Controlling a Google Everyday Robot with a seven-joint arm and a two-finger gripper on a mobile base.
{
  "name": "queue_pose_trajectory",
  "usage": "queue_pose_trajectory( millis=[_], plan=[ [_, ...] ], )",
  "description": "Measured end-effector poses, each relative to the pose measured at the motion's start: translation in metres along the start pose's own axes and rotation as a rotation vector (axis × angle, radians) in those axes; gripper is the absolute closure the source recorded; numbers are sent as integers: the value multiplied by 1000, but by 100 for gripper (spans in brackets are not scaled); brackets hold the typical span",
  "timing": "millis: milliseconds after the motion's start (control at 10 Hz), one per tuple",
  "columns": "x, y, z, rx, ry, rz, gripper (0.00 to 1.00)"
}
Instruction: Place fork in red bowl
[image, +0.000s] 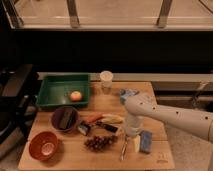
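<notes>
The fork (123, 149) is slim and silver-grey and lies on the wooden table, pointing toward the front edge, between the grapes and a blue sponge. The red bowl (44, 145) is round and reddish-orange with a pale bottom, and stands at the table's front left, empty. My white arm reaches in from the right. The gripper (131, 133) points down just above the fork's far end, well to the right of the red bowl.
A dark brown bowl with a dark block (65, 119) stands behind the red bowl. A green tray (54, 92) holds an orange fruit (75, 95). Grapes (100, 142), a black-handled knife (107, 126), an orange-handled tool (93, 119), a banana (114, 119), a blue sponge (146, 141) and a white cup (106, 79) crowd the table.
</notes>
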Motion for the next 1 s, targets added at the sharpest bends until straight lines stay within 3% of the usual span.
queue_pose_trajectory(
  millis=[200,400,900,1000],
  plan=[
    [11,4,16,5,-36,16,20],
    [10,2,11,10,-34,15,26],
    [12,0,4,14,-31,18,78],
    [12,7,7,-5,-33,21,86]
  ],
)
